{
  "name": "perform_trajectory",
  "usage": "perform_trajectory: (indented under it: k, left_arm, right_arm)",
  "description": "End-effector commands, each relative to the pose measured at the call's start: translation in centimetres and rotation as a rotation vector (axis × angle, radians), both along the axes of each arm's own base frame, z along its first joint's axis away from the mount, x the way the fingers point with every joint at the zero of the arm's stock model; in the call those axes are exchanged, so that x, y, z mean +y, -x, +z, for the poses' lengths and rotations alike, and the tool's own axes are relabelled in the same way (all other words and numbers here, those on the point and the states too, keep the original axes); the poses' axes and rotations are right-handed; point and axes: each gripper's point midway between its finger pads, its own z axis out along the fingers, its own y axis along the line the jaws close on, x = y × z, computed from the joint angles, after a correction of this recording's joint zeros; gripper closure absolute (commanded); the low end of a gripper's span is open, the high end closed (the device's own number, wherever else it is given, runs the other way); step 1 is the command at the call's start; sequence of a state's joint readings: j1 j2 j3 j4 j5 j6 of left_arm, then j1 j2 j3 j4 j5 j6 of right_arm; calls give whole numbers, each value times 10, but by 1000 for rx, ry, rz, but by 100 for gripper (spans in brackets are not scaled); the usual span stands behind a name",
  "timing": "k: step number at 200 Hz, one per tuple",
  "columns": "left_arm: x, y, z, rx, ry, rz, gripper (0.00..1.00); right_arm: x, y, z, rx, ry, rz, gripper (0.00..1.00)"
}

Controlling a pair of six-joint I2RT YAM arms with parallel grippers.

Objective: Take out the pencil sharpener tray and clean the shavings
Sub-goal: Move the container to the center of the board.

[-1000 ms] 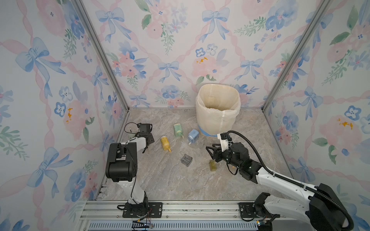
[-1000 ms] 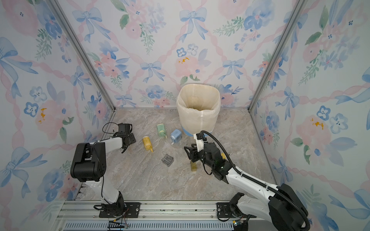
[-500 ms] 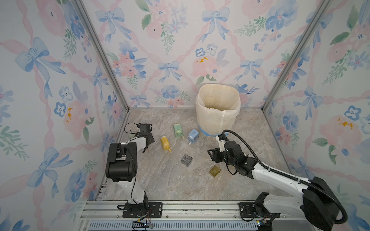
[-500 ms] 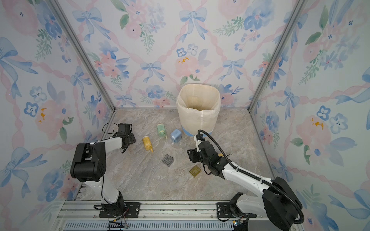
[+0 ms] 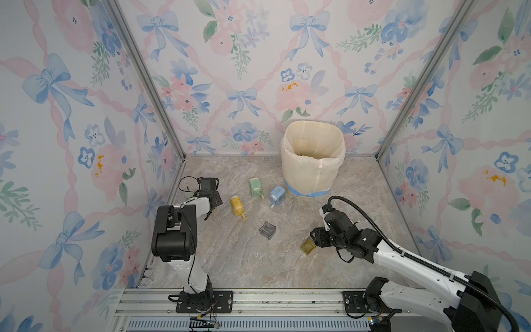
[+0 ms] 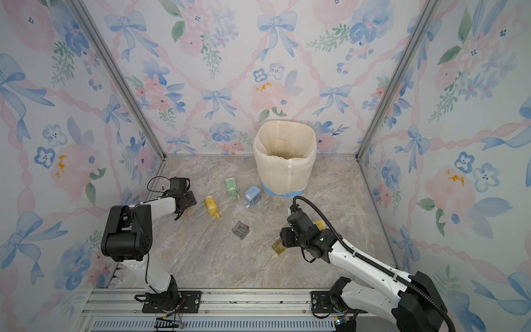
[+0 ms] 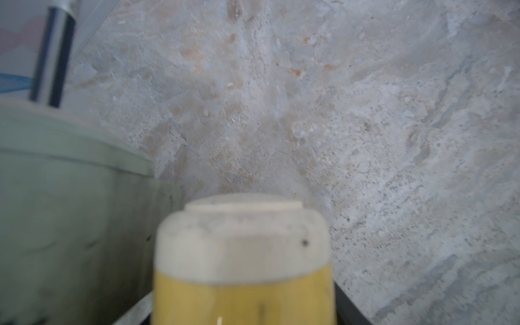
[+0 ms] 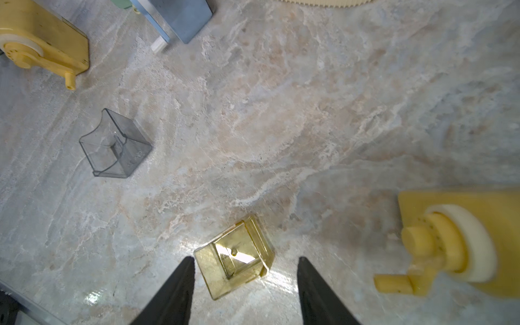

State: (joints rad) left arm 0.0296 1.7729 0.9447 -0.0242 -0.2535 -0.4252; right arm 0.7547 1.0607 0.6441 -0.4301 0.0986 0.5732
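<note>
On the marble tabletop (image 5: pixel 230 264): one lined bin (image 5: pixel 313 166); two loose trays, a grey tray (image 5: pixel 267 230) and a yellow tray (image 5: pixel 308 246); four sharpeners countable from above, namely a green sharpener (image 5: pixel 255 186), a blue sharpener (image 5: pixel 277 195), a yellow sharpener (image 5: pixel 237 205) and a second yellow sharpener (image 6: pixel 319 223) partly behind the right arm (image 6: pixel 359 258). Right gripper (image 8: pixel 246 260): fingers (image 8: pixel 174 289) spread wider than the yellow tray, which lies on the table below them, ungripped. Left gripper (image 5: pixel 214 203): a blurred yellow-and-white object (image 7: pixel 242 253) sits close against it; finger spread cannot be told.

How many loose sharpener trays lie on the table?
2. The grey tray lies near the middle of the table; the yellow tray lies below the right gripper's open fingertips. More may be hidden by the arms.
</note>
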Motion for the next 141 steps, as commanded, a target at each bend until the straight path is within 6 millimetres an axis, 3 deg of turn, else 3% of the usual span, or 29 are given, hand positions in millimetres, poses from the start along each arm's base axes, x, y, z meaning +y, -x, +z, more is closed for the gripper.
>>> perform_trajectory:
  k: [1,47,89,100,141]
  left_arm:
    - [-4,-1,10,-27,21,-1,37]
    - [-8,-5,34,-83,34,-18,36]
    - [-11,-5,62,-128,23,-44,13]
    - [-11,-4,68,-137,21,-49,2]
    - [-23,-1,85,-165,47,-106,2]
  right_arm:
    - [-11,14,-20,73,37,-30,46]
    - [2,22,-41,170,-9,-31,52]
    - [2,27,-57,231,22,-35,55]
    - [4,26,-59,233,26,-36,57]
    - [14,17,-65,227,34,-28,65]
